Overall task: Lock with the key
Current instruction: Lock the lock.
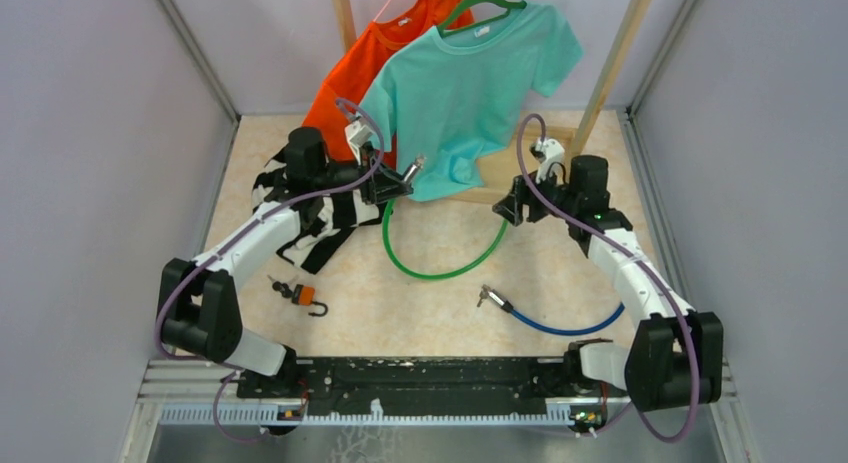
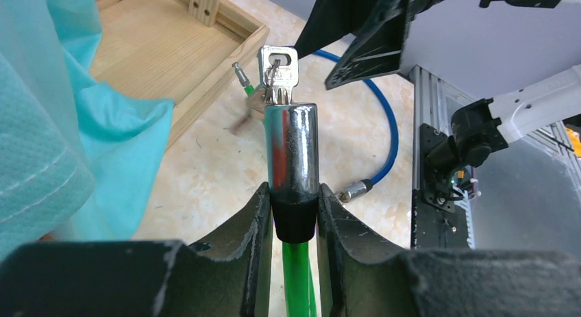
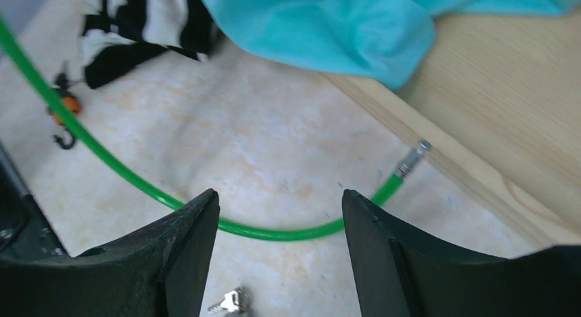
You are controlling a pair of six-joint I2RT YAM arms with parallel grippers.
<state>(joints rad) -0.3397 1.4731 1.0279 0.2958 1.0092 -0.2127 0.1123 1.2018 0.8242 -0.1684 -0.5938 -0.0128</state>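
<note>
My left gripper (image 1: 397, 185) is shut on the black collar of the green cable lock's chrome cylinder (image 2: 292, 149) and holds it up off the table. A silver key (image 2: 277, 67) sticks in the cylinder's end, also seen from above (image 1: 415, 165). The green cable (image 1: 440, 275) loops down across the table to its loose pin end (image 3: 411, 159), which lies by the wooden base. My right gripper (image 1: 506, 211) hangs open and empty over that end of the cable (image 3: 277, 202). A small silver key (image 3: 231, 302) below it sticks in the blue lock's cylinder.
A blue cable lock (image 1: 560, 326) lies at the near right. An orange padlock with keys (image 1: 300, 295) lies at the near left. A striped cloth (image 1: 320, 218) lies on the table at the left, and a teal shirt (image 1: 470, 83) and orange shirt (image 1: 350, 78) hang on the wooden rack (image 1: 500, 173) behind.
</note>
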